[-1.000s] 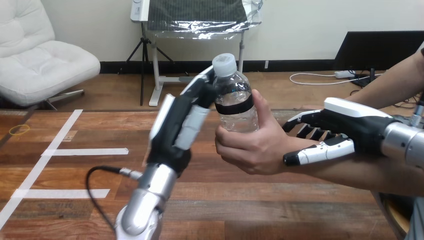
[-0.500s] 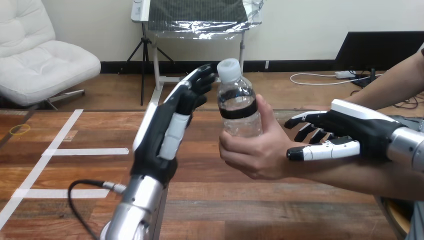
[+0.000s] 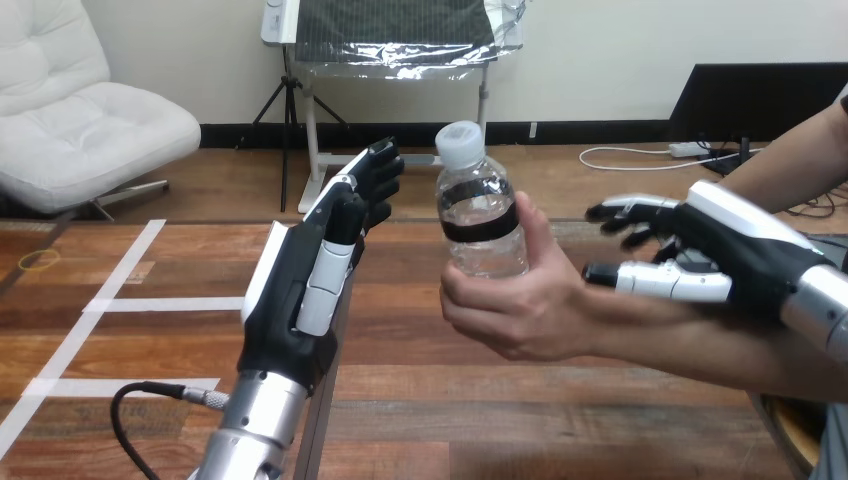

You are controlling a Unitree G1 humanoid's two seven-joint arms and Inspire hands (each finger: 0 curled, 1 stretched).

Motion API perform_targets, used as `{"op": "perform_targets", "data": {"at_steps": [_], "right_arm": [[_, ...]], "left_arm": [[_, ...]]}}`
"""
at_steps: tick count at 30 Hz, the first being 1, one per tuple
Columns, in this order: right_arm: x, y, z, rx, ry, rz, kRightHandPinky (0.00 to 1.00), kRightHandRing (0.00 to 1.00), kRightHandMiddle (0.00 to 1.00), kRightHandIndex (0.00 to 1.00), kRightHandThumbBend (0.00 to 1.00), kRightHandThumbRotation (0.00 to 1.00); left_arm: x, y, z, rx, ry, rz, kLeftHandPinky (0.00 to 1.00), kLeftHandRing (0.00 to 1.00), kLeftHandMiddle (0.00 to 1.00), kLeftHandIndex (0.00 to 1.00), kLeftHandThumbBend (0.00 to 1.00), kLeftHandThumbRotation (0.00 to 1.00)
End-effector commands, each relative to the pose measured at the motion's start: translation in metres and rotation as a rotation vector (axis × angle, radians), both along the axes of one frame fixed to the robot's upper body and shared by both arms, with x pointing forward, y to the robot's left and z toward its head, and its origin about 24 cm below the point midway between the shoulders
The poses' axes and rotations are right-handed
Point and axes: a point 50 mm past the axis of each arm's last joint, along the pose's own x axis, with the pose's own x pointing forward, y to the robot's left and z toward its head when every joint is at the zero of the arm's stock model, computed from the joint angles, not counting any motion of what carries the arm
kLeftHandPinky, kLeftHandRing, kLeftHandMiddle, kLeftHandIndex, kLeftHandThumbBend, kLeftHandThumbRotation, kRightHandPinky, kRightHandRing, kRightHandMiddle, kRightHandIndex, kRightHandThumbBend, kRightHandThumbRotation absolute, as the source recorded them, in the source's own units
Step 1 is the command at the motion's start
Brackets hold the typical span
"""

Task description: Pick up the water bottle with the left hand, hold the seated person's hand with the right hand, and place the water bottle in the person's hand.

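The person's hand (image 3: 525, 312) grips the water bottle (image 3: 480, 215) — left hand (image 3: 305, 275) spread beside it; right hand (image 3: 715, 250) slack.

Site read as a robotics lab test bench. The wooden table (image 3: 560, 400) carried white tape strips (image 3: 175, 303) laid in straight marker lines at its left side. 2 machine arms with silver forearms extended over it, left hand (image 3: 300, 290) and right hand (image 3: 740, 250), beside a person's forearm (image 3: 720, 350) at the table's right.
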Motion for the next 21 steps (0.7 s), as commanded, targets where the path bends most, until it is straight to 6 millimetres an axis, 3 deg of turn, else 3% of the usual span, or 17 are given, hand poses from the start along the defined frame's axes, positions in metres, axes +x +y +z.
{"op": "perform_targets", "data": {"at_steps": [1, 10, 21], "right_arm": [[-0.003, 0.005, 0.006, 0.126, -0.115, -0.036, 0.7, 0.85, 0.89, 0.9, 0.92, 0.99], [-0.01, 0.013, 0.012, 0.274, -0.265, -0.039, 0.72, 0.86, 0.9, 0.9, 0.83, 1.0], [-0.026, 0.026, 0.021, 0.481, -0.372, -0.016, 0.76, 0.88, 0.9, 0.9, 0.85, 1.0]], "left_arm": [[-0.003, 0.005, 0.019, -0.012, -0.082, 0.0, 0.93, 0.92, 0.9, 0.88, 0.87, 0.99], [-0.012, 0.012, 0.023, -0.015, -0.102, 0.002, 0.96, 0.91, 0.89, 0.87, 0.86, 0.99], [-0.023, 0.022, 0.027, -0.01, -0.137, 0.033, 0.9, 0.87, 0.85, 0.85, 0.85, 0.97]]}}
